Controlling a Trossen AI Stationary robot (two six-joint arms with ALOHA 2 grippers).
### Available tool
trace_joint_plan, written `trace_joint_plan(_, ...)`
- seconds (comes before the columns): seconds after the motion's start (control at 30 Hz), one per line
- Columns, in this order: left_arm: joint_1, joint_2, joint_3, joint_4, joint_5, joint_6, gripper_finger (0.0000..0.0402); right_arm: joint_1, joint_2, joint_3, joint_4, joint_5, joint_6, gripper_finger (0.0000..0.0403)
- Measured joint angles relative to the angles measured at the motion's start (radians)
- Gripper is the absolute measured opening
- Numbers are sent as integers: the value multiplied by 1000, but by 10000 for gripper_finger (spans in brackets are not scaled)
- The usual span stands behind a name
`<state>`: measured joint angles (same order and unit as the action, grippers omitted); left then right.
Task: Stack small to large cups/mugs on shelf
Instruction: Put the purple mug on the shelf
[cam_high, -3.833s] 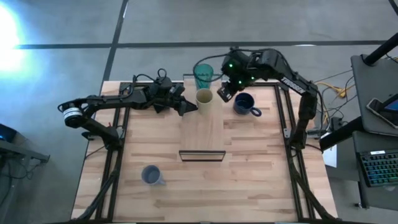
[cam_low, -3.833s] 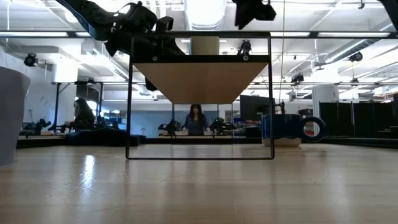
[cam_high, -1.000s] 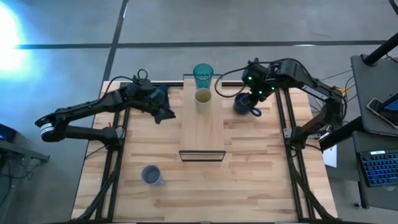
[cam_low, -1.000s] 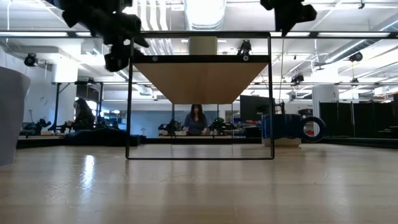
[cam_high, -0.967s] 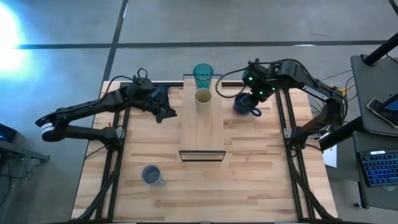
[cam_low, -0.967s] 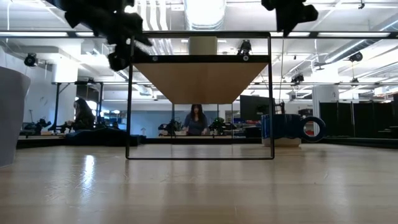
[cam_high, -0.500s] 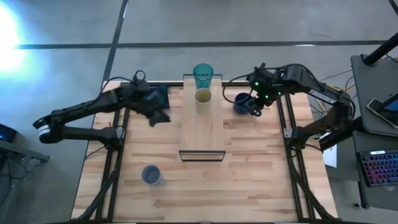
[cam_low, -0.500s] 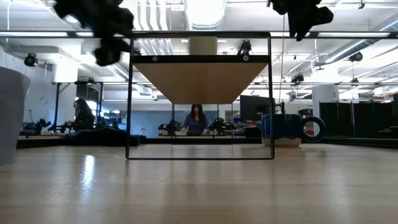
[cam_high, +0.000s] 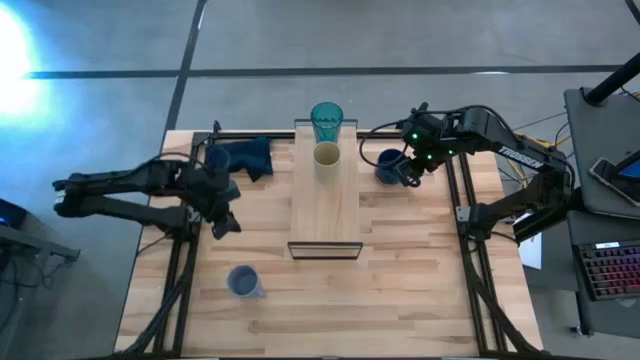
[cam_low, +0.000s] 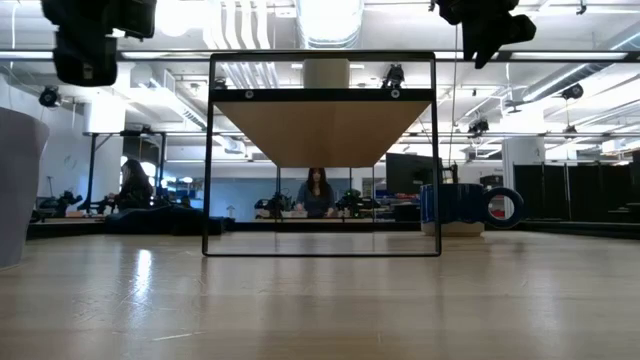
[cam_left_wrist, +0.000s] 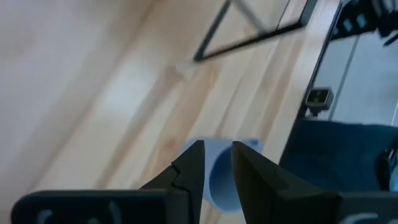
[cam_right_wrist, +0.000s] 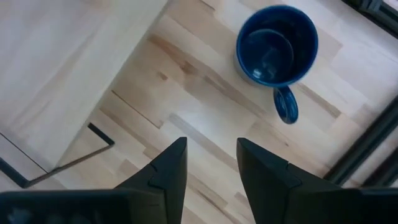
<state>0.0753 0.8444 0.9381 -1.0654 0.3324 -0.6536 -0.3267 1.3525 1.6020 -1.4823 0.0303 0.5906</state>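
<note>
The light wood shelf (cam_high: 325, 200) stands mid-table on its dark frame. The teal tumbler (cam_high: 326, 121) and the cream-yellow cup (cam_high: 326, 155) stand on its far end. The navy mug (cam_high: 389, 165) stands on the table right of the shelf, handle (cam_right_wrist: 286, 104) toward the right. The pale blue-grey mug (cam_high: 241, 281) stands near the front left. My left gripper (cam_high: 222, 226) hangs open and empty left of the shelf, with the pale mug (cam_left_wrist: 227, 180) beyond its fingers. My right gripper (cam_high: 411, 176) is open and empty above the table, just by the navy mug (cam_right_wrist: 277, 46).
A dark blue cloth (cam_high: 245, 157) lies at the far left, by the shelf's far end. In the low view the shelf's frame (cam_low: 322, 150) stands mid-picture. People sit in the room beyond the table.
My left gripper has drawn away from the dark cloth, toward the table's near and left edges and closer to the pale mug. My right gripper has shifted a little toward the table's right, beside the navy mug. The cups have stayed where they were.
</note>
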Motion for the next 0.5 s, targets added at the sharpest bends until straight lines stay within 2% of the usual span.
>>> trace_joint_plan(0.23,-181,107,-10,1,-28,-100,111,0,0,0,4,0,-6,133)
trace_joint_plan(0.37,-293,164,-6,1,-140,-127,132,0,-1,0,4,-1,-14,132)
trace_joint_plan(0.5,-407,205,1,3,-232,-140,136,0,-1,0,3,-1,-26,132)
